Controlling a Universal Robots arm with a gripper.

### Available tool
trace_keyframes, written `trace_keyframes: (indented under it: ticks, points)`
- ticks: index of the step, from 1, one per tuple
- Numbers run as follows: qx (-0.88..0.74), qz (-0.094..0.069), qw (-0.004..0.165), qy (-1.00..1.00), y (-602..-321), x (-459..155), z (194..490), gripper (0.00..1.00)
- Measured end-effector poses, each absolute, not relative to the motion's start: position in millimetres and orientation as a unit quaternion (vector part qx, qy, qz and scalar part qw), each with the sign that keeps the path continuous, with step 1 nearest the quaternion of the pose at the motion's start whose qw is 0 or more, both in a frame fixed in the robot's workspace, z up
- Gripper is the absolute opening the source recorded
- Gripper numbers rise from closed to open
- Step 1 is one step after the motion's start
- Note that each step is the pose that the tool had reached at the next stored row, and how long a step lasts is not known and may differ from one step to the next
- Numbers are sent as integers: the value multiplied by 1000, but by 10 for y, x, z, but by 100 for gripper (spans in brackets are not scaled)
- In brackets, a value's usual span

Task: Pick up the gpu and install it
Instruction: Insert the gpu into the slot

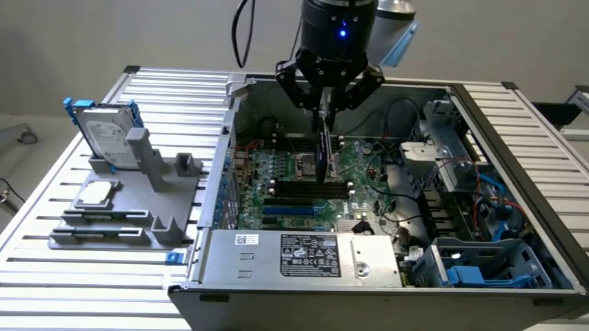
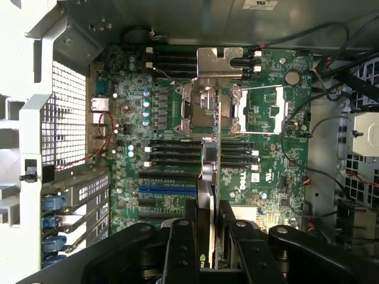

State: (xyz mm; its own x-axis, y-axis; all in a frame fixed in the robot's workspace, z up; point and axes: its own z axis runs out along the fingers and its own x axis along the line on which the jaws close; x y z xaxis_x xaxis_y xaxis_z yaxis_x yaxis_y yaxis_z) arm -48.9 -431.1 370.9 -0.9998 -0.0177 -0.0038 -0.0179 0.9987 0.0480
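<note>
Black gripper (image 1: 325, 107) of yours clamps the gpu (image 1: 323, 155) upright over the motherboard's (image 1: 276, 172) middle: pickup done, seating in a slot not yet finished, I judge.

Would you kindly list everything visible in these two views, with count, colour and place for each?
table: one, silver slats, under everything
case: one, grey, open, on the table
motherboard: one, green, inside the case
power supply: one, silver with black label, at the case's near edge
holder: one, grey, beside the case, exterior view's left
hard drive: one, silver with blue frame, upright in the holder
chip: one, silver, flat on the holder
gpu: one, dark, edge-on, held upright above the motherboard
gripper: one, black, shut on the gpu
</note>
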Motion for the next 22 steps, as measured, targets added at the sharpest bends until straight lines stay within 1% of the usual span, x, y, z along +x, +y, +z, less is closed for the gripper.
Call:
trace_keyframes:
  ticks: [9, 16, 22]
  points:
    - [-10, 24, 2, 1000, -4311, -489, 3706, 26]
    - [-71, 24, 5, 997, -4311, -489, 3644, 26]
    - [-125, 24, 4, 992, -4311, -490, 3573, 26]
